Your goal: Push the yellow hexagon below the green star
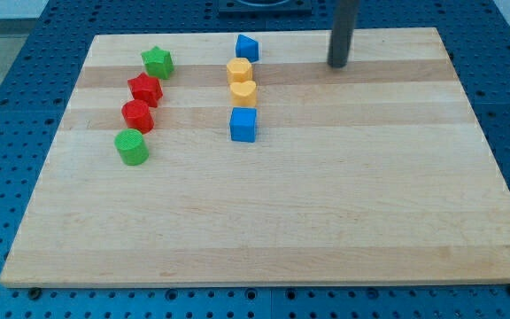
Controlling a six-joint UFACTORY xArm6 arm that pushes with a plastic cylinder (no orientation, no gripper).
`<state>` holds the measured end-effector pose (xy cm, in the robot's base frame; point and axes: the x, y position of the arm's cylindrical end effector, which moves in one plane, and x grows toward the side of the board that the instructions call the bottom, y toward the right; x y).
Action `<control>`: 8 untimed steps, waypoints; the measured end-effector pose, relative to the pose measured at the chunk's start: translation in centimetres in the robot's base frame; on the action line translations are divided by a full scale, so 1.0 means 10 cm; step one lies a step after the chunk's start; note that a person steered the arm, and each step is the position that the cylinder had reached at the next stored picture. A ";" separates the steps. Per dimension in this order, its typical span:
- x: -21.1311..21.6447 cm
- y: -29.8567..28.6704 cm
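The yellow hexagon [239,70] sits near the view's top centre, in a column of blocks. The green star [158,62] sits at the top left, well to the left of the hexagon. My tip [337,65] rests on the board near the top edge, to the right of the hexagon and apart from every block.
A blue block [247,47] lies just above the hexagon. A yellow heart-like block [243,93] and a blue cube [243,125] lie below it. Under the star sit a red star [145,89], a red round block [137,116] and a green cylinder [132,146].
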<state>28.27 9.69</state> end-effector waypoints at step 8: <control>-0.30 -1.77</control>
<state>25.22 -7.99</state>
